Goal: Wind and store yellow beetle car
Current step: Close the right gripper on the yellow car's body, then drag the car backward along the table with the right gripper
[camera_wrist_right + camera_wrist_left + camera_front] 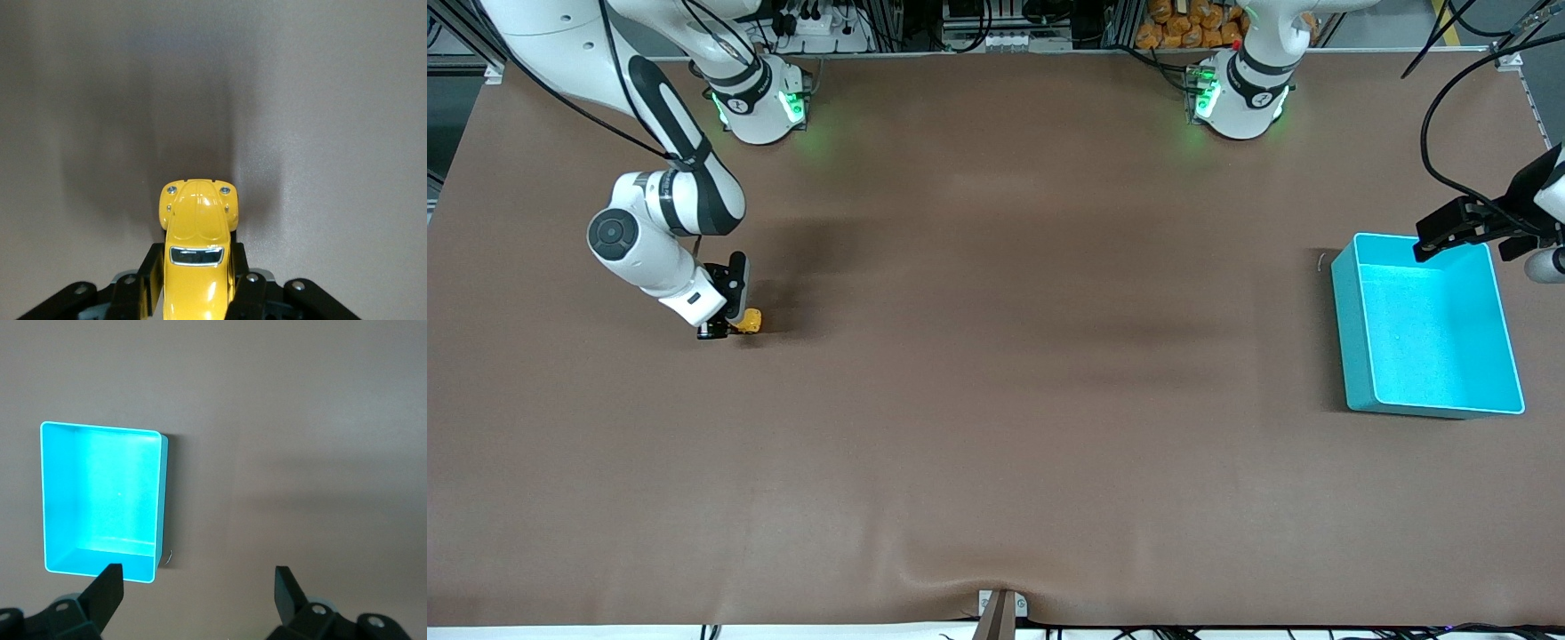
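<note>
**Beetle in the pinch, bin waiting at the other end**

From my remote station, the brown bench (996, 373) spreads wide. The turquoise bin (1352, 338) sits empty toward the left arm's end, and the left gripper (197, 583) hovers over it, waiting with its fingers spread wide. At the right arm's end, the right gripper (725, 327) is down at the bench with its fingers pinching the flanks of the yellow beetle car (199, 250), nose pointing out ahead.

I judge the toy light, rigid and glossy, so liable to slip; the flat sides by the doors are the sound place to hold. The front view shows only a yellow speck under the wrist; the right wrist view gives bonnet, headlamps and windscreen. The left wrist view and the front view both show the bin's bare floor.
</note>
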